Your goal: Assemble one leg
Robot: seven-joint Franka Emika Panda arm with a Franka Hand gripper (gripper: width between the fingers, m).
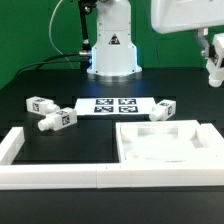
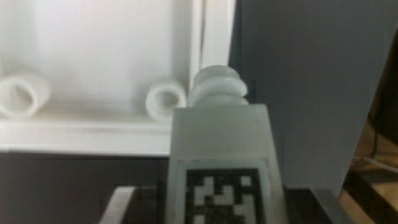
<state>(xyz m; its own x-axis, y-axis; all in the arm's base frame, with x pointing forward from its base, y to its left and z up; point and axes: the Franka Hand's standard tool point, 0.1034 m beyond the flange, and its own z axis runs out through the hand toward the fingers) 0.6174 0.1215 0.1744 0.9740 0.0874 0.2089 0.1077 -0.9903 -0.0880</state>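
At the exterior view's upper right, the tool (image 1: 212,55) hangs well above the table (image 1: 95,135), closed on a leg (image 1: 213,72). The fingers barely show in the wrist view, but the leg is off the table and nothing else carries it.

Wrist view: leg (image 2: 222,140) has its tag end near the camera and its rounded tip toward the top (image 2: 89,40). The nearest hole (image 2: 164,100) sits just beside the tip, not in line with it.

Risks as I read them:
- Tip and hole aren't lined up. Descending like this puts the tip on the flat or the hole's lip, and the leg cocks in the grip.
- Grip looks to be on the blocky end only, so a side load at the tip could lever it loose.
- Turning it in while tilted could jam it and drag the top.
- Spare leg (image 1: 163,108) lies near the top's far rim, and a low approach could knock it.

Wrist view is blurry, so alignment is a guess.
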